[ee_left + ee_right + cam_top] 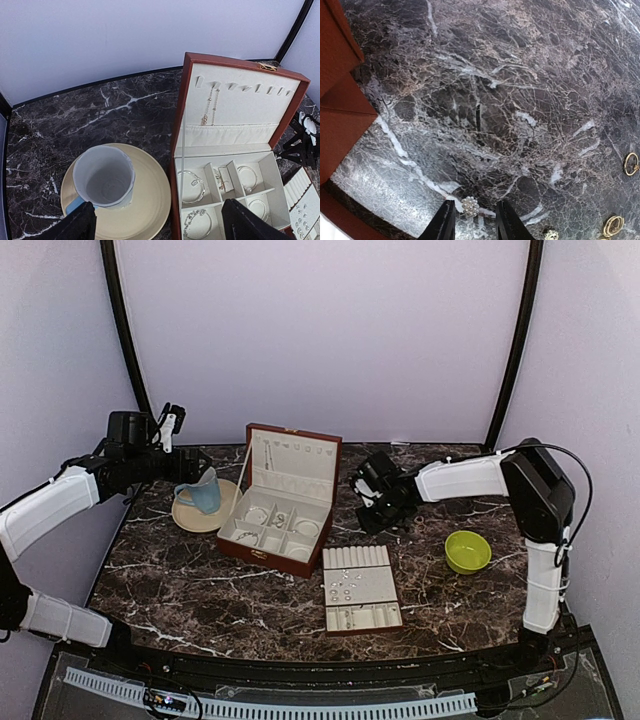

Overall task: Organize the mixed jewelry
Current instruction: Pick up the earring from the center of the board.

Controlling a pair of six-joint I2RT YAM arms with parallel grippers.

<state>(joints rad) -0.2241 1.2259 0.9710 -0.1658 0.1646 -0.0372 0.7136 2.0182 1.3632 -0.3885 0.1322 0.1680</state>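
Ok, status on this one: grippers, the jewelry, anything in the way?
Left gripper open, hovering by the mug. Right gripper closing, straddling a sparkly stud on the marble. Nothing blocking; gold rings lie apart.

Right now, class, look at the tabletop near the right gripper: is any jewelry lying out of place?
Yes. A sparkly stud lies loose on the bare marble table, between the closing fingers of the right gripper. Gold rings and another small stud also sit scattered on the marble, outside the box.

Glossy veined marble table (520,100); sparkly metal stud (469,205); cream cloth-lined box (240,107).
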